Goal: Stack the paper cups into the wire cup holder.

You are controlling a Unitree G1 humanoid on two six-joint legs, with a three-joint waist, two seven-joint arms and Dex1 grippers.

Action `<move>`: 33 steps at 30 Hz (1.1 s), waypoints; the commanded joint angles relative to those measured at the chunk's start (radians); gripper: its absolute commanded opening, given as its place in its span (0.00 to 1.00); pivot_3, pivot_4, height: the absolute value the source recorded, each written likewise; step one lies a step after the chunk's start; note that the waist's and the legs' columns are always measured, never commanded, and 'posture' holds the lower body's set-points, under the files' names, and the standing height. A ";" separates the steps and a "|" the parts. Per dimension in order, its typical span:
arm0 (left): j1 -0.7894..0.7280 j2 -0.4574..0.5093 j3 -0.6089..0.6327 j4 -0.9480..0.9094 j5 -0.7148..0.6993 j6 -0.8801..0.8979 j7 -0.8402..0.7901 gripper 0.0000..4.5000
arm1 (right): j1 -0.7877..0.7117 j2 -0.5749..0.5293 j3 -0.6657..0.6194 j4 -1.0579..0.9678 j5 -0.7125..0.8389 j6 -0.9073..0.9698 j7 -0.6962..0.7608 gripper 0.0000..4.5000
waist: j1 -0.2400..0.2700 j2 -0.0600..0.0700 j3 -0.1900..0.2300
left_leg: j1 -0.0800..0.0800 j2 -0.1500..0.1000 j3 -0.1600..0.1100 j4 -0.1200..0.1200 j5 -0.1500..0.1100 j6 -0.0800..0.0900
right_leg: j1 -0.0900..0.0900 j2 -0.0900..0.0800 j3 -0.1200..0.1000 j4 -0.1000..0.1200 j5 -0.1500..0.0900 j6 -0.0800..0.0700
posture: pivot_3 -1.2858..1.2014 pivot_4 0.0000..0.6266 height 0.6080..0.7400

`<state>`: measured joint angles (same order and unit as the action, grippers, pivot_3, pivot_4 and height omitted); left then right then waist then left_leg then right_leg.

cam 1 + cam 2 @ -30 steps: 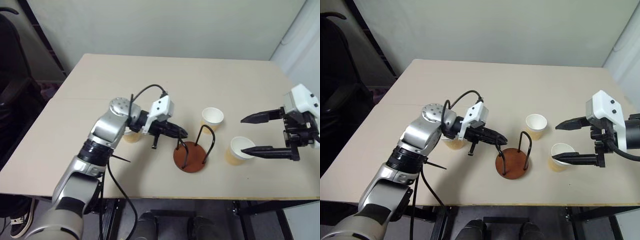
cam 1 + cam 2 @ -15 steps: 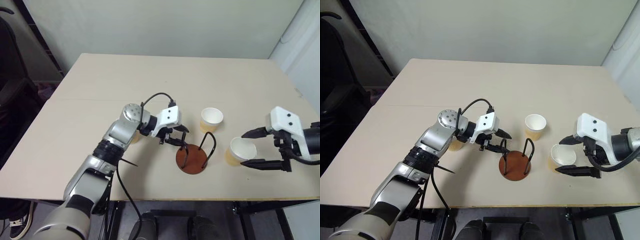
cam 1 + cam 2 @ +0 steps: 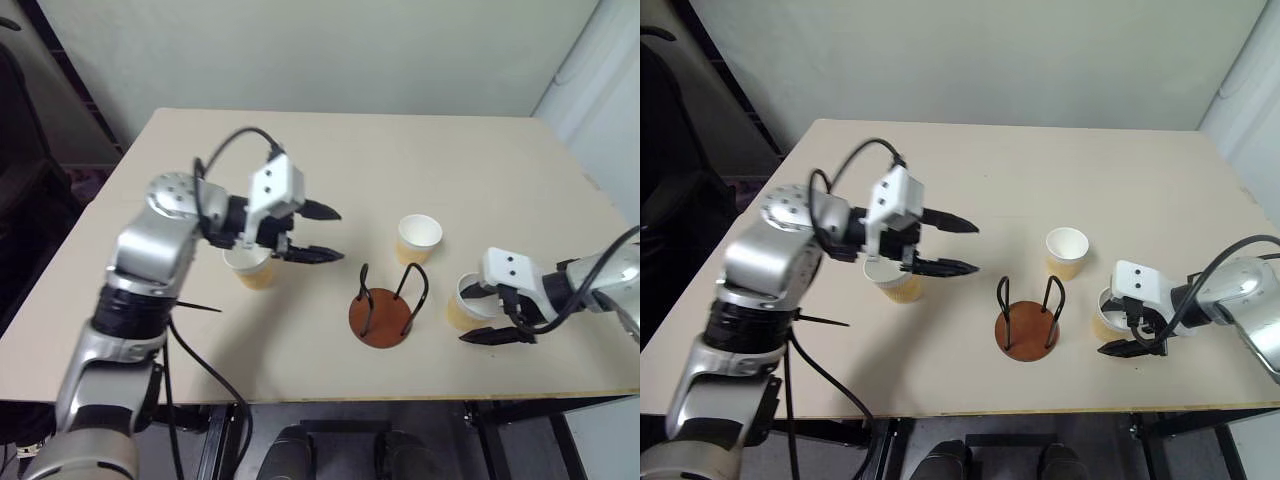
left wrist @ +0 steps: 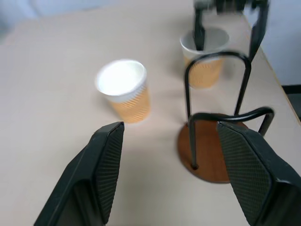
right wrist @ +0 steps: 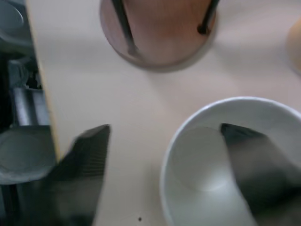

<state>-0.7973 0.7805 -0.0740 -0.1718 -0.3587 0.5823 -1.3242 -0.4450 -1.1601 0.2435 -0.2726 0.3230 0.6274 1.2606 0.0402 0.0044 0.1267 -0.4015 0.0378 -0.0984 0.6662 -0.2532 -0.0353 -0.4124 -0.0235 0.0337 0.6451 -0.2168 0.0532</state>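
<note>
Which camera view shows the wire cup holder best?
The left wrist view: the wire cup holder is near, both arches and its base visible. The eye views show it whole, but far. The right wrist view gives the base's edge and two wire feet.

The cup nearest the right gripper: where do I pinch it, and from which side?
Pinch that paper cup by its rim wall from above, one finger inside and one outside. It stands upright with its mouth open, and the wall tapers downward. The right gripper is already placed this way: one finger is inside the mouth, the other outside, on the near table edge's side.
</note>
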 commanded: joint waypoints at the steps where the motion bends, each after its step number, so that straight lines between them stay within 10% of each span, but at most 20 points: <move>1: 0.073 0.130 0.114 -0.154 -0.087 0.069 -0.032 0.75 | -0.061 -0.002 -0.014 0.019 -0.019 -0.041 0.057 0.54 | -0.005 0.000 0.000 | 0.000 0.000 0.000 0.000 0.000 0.000 | -0.001 0.000 0.000 0.000 0.000 0.000 | 0.52 0.24 1.00; 8: 0.244 0.281 0.231 -0.180 -0.122 0.073 -0.009 0.75 | -0.092 -0.055 -0.127 -0.021 0.084 -0.033 0.179 0.01 | -0.007 0.000 0.000 | 0.001 0.004 -0.004 -0.002 -0.001 0.000 | -0.001 -0.001 0.001 0.000 -0.004 -0.007 | 0.52 0.24 1.00; 19: 0.294 0.286 0.240 -0.203 -0.163 0.071 0.062 0.75 | -0.597 0.114 -0.189 0.014 0.303 0.091 0.214 0.01 | -0.024 0.000 0.000 | 0.002 0.008 0.002 -0.004 0.000 -0.001 | -0.006 0.005 0.001 0.001 -0.003 -0.030 | 0.52 0.24 1.00; 33: 0.333 0.280 0.221 -0.262 -0.188 0.084 0.129 0.75 | -0.484 0.223 0.048 -0.058 0.102 -0.008 0.182 0.01 | -0.025 0.000 0.000 | 0.001 0.017 -0.004 -0.006 -0.002 -0.005 | -0.011 0.012 -0.001 0.004 -0.002 -0.036 | 0.52 0.24 1.00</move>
<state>-0.4668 1.0574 0.1356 -0.3994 -0.5306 0.6623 -1.2094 -0.9152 -0.9383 0.3007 -0.3195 0.4470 0.6433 1.4553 0.0152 0.0046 0.1267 -0.4002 0.0549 -0.1024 0.6599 -0.2549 -0.0408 -0.4240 -0.0113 0.0322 0.6488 -0.2183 0.0166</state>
